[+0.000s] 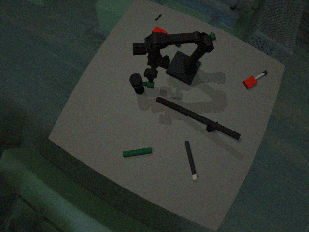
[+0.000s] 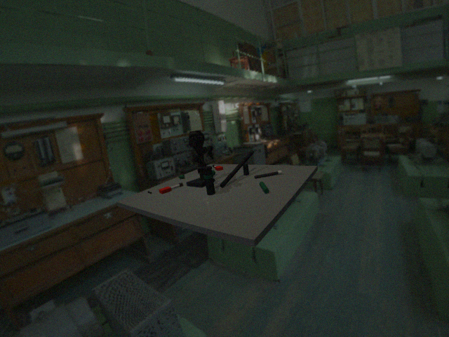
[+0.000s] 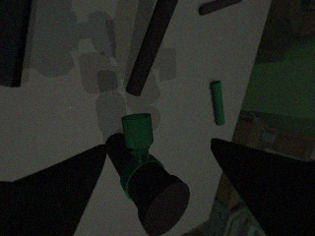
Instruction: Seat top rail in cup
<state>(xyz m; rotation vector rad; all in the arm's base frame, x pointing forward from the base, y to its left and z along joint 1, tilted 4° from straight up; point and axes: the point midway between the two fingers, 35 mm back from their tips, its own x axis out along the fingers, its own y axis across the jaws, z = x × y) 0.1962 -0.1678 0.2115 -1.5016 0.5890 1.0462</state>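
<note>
The big post (image 1: 139, 90) (image 2: 210, 188) stands upright under its dark cap (image 1: 135, 78) (image 3: 169, 208). The green rail-end cup (image 1: 150, 85) (image 3: 138, 132) hangs from the green band close below the cap. The dark rail (image 1: 187, 111) (image 2: 236, 169) (image 3: 153, 46) slants, its near end low, apart from the cup and below it. Its far part passes through the loop cap on the small post (image 1: 210, 128) (image 2: 246, 169). My gripper (image 3: 159, 146) is open and empty above the post and cup; the cup shows between its fingers in the wrist view.
A green cylinder (image 1: 137, 152) (image 2: 264, 187) (image 3: 218, 103) and a white-tipped dark rod (image 1: 190, 158) (image 2: 266, 175) lie beyond the rail. A red block (image 1: 249, 82) (image 2: 165, 189) with a rod lies right in the top view; another red block (image 1: 159, 30) (image 2: 218, 168) lies behind the arm.
</note>
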